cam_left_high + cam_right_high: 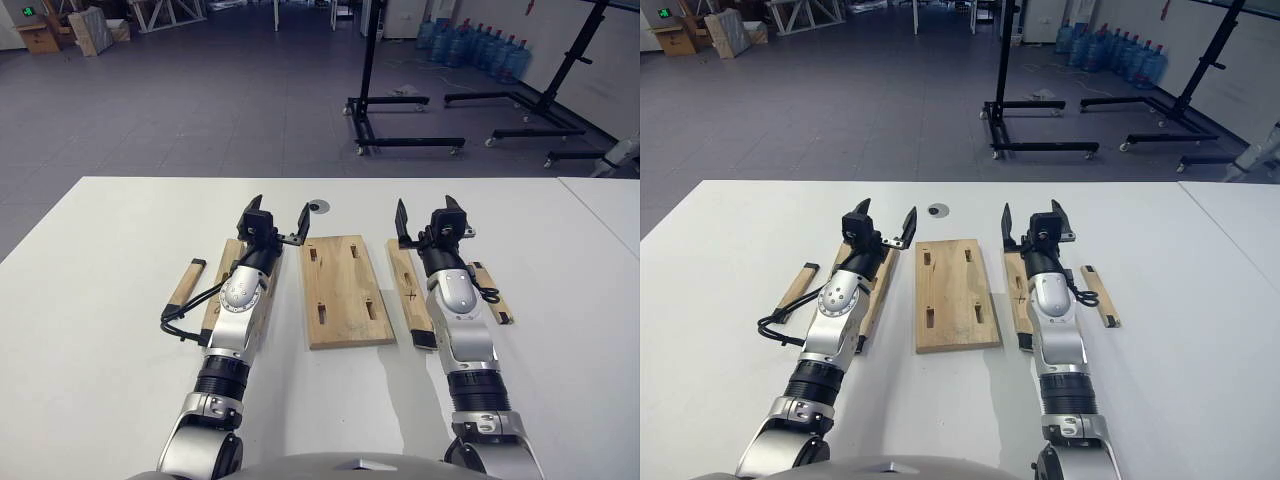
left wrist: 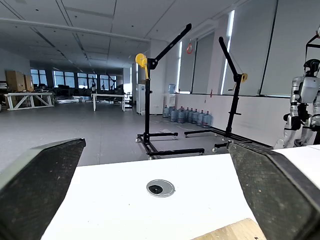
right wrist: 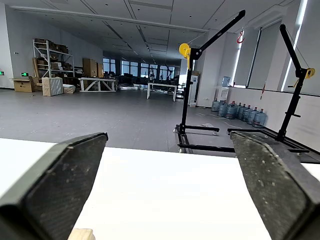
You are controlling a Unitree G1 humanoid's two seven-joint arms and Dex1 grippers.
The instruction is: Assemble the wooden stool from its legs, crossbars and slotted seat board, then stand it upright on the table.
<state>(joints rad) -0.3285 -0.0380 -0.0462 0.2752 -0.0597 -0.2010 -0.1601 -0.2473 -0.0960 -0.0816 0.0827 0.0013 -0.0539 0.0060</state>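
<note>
In the left eye view the slotted seat board [image 1: 345, 290] lay flat on the white table [image 1: 100, 380]. The left gripper [image 1: 280, 212] sat at its far left corner and the right gripper [image 1: 425, 208] just right of it, both with fingers apart (a leg [image 1: 408, 290] and a crossbar [image 1: 492, 292] lay right of the board). The left wrist view showed a cable grommet [image 2: 160, 188] beyond the board's corner. The right wrist view showed that gripper's fingers spread wide.

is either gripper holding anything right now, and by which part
Nothing is held. The left gripper and the right gripper are both open and empty; the seat board lies flat between the arms.
</note>
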